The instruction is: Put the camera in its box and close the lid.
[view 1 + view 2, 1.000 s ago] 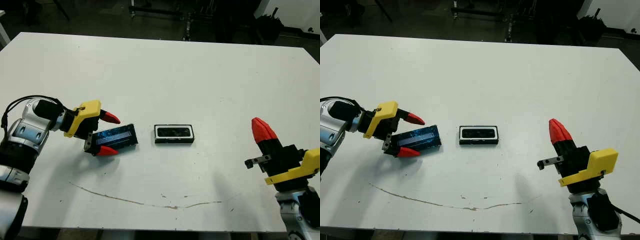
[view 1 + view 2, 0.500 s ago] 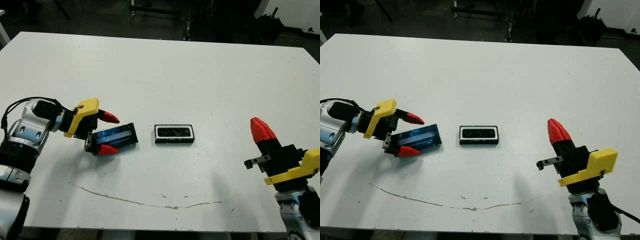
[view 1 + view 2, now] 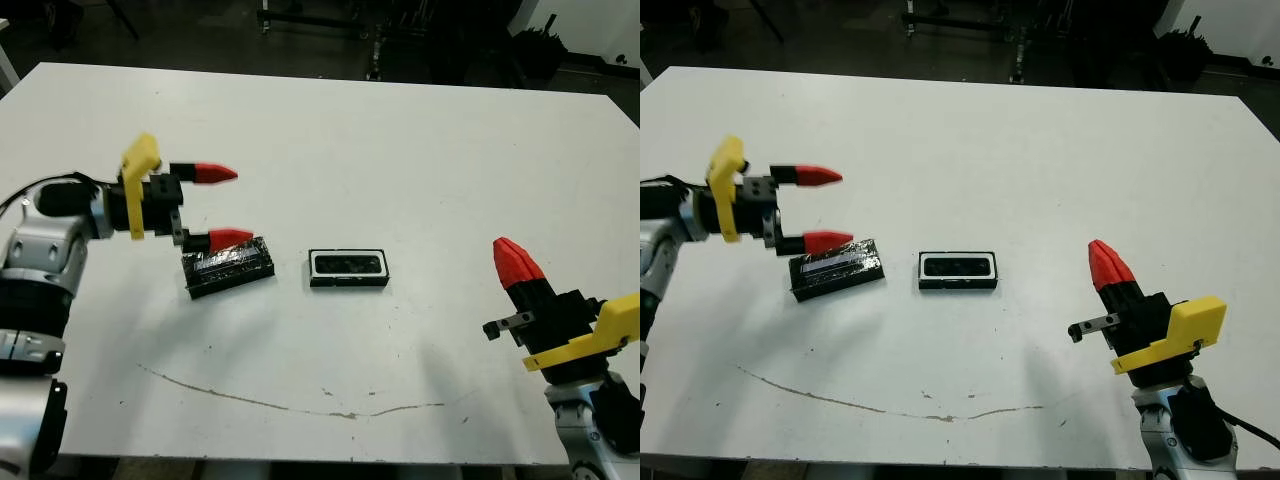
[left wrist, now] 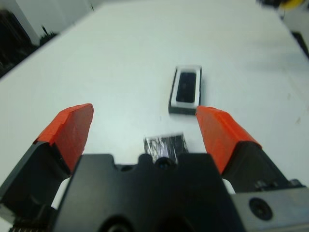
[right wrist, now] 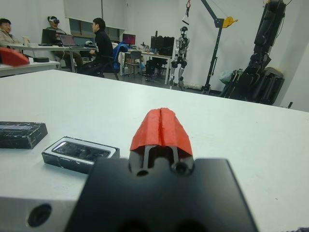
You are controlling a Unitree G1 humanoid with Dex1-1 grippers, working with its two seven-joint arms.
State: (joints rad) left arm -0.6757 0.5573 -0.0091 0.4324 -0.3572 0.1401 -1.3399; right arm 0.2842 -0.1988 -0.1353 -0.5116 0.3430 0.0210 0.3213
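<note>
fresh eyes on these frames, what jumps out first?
The left gripper, its two red-tipped fingers spread wide, just above the flat glossy black rectangular lid lying at table left. Beside the lid, mid-table, sits the small black-walled, white-lined box with the slim black camera already inside and no lid on. At near right, the right gripper is shut and well apart from both.

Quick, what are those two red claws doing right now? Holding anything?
Left claw: open, holding nothing, above the lid.
Right claw: shut, empty, away from the box.
</note>
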